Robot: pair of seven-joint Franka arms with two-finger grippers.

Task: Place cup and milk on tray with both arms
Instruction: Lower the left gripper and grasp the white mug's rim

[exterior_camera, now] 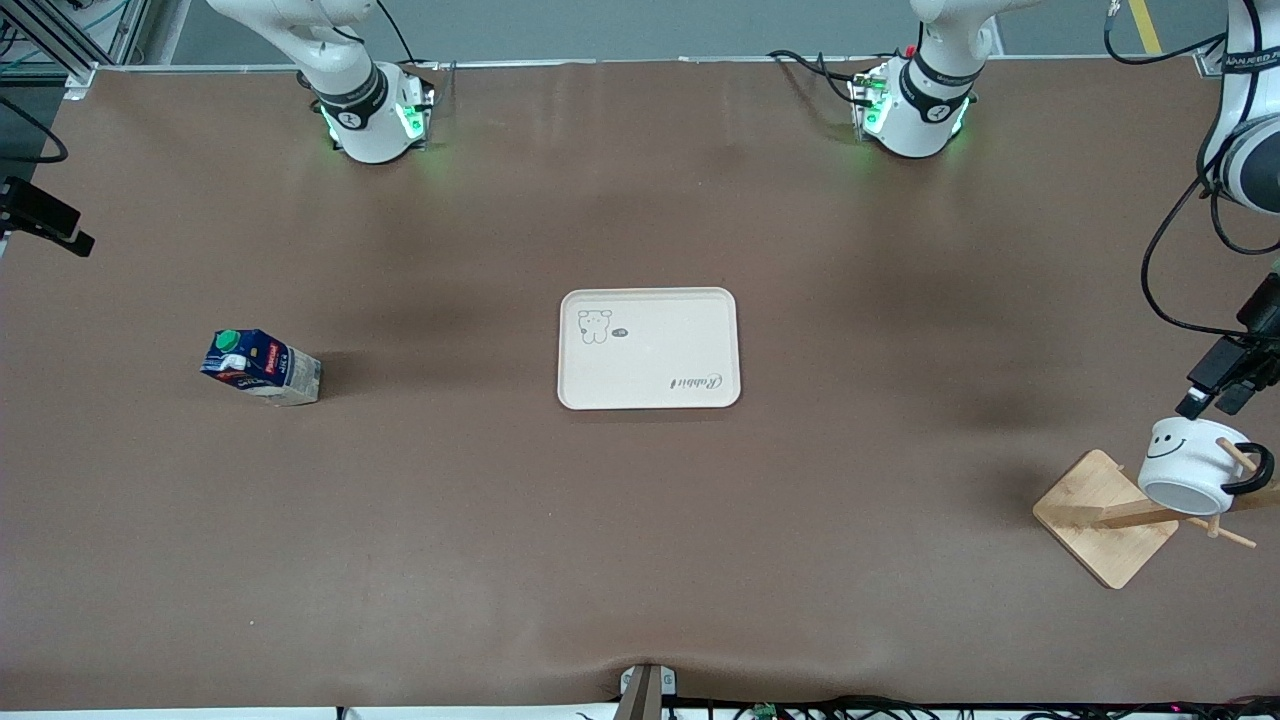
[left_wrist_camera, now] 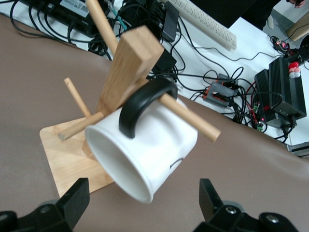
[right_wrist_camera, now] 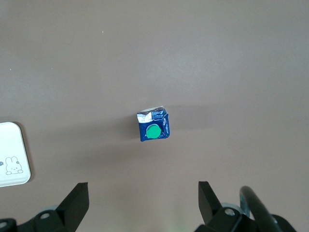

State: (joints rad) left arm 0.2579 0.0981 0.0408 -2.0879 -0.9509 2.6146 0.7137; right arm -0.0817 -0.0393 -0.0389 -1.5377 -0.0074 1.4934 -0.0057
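Observation:
The cream tray lies mid-table with nothing on it. The cup, white with a black handle and smiley face, hangs tilted by its handle on a peg of a wooden rack at the left arm's end of the table. My left gripper hovers open just above it; in the left wrist view the cup sits between and below the spread fingers, untouched. The milk, a dark blue carton with a green cap, stands toward the right arm's end. My right gripper is open high over the milk.
The wooden rack has a square base and several pegs sticking out around the cup. Cables and black boxes lie off the table edge near it. A corner of the tray shows in the right wrist view.

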